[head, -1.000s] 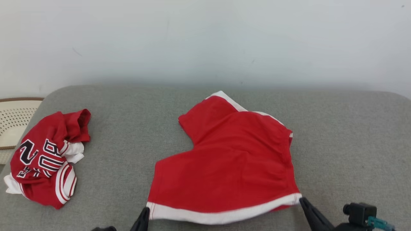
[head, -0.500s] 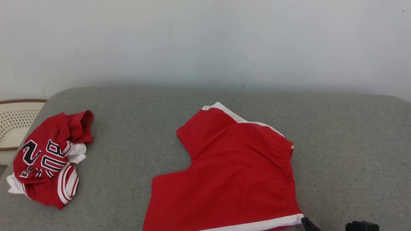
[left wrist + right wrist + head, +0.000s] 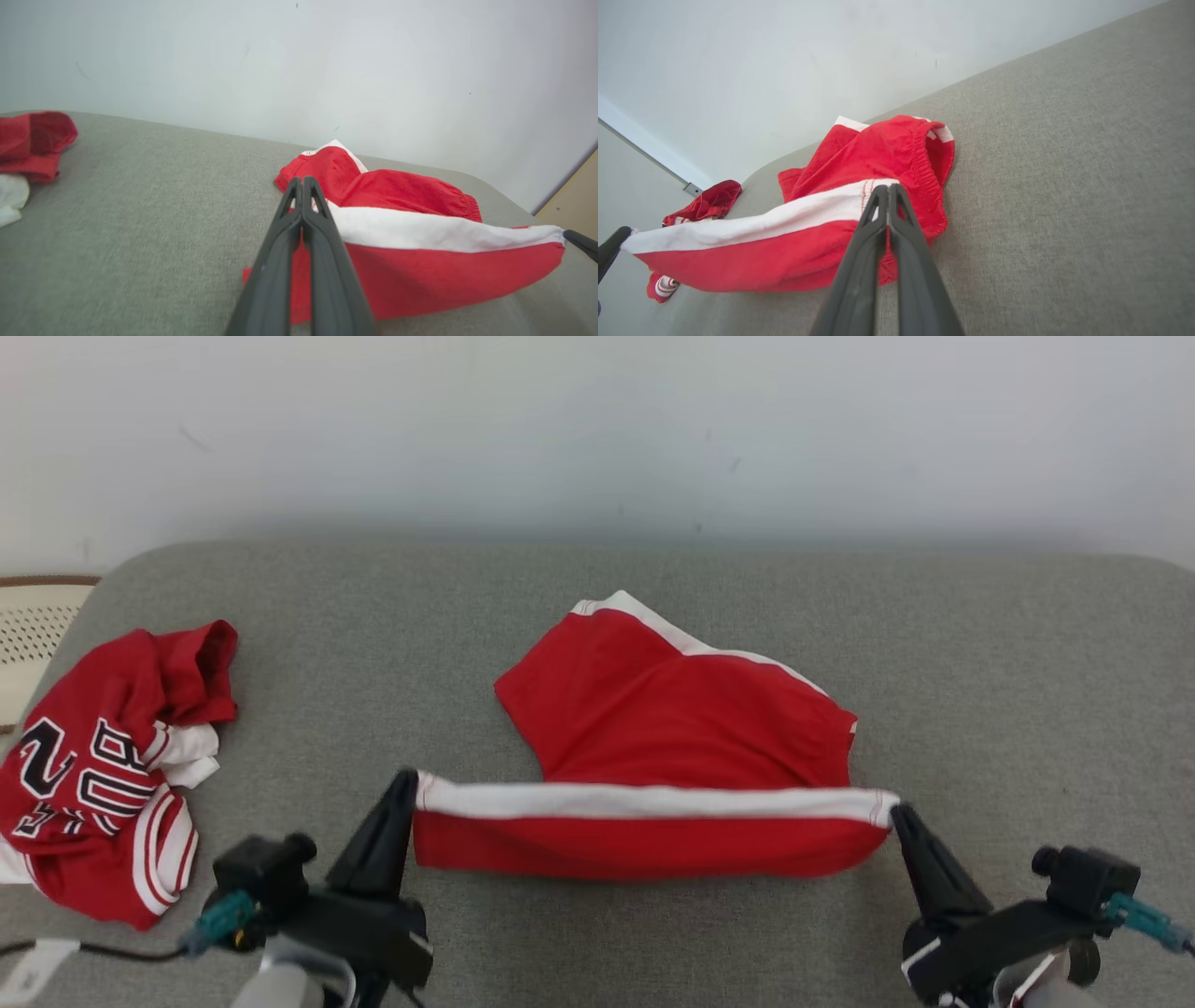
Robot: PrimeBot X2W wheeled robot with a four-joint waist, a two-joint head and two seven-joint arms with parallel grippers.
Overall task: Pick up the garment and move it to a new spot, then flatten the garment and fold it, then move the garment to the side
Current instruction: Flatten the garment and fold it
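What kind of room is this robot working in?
Likely a home-style laundry corner: a grey fabric cushion, red shorts and a crumpled red jersey on it, a perforated basket beside it.

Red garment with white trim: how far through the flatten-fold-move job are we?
Done: the red fabric garment with white trim lies spread on the grey padded surface. In hand: left pincer and right pincer are each shut on a corner of its white hem band, holding that edge raised and taut; the fold looks underway. Left: lay the edge down, finish folding, move it aside.
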